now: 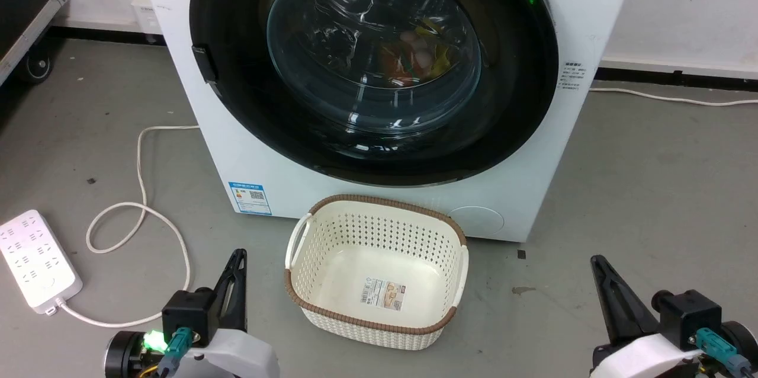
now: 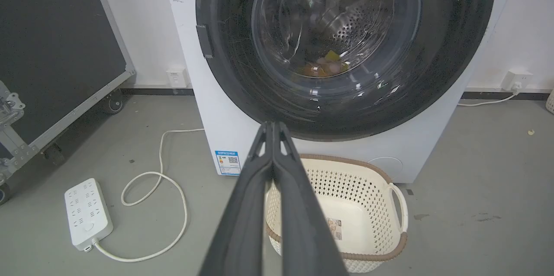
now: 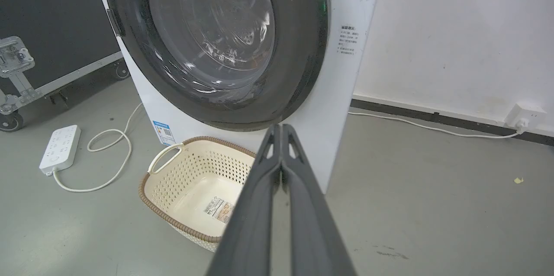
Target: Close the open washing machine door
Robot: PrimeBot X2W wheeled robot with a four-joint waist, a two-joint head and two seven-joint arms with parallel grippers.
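From where I stand, the washing machine door looks flush against the white machine's front. I'd judge it heavy, rigid and slick on that glossy ring (a flat push near the rim would suit better than pinching, and never on the glass). The left gripper and right gripper hang low either side of the basket, fingers pressed together, holding nothing.

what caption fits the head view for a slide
Washing machine door shut, white basket in front, left gripper and right gripper shut and low.
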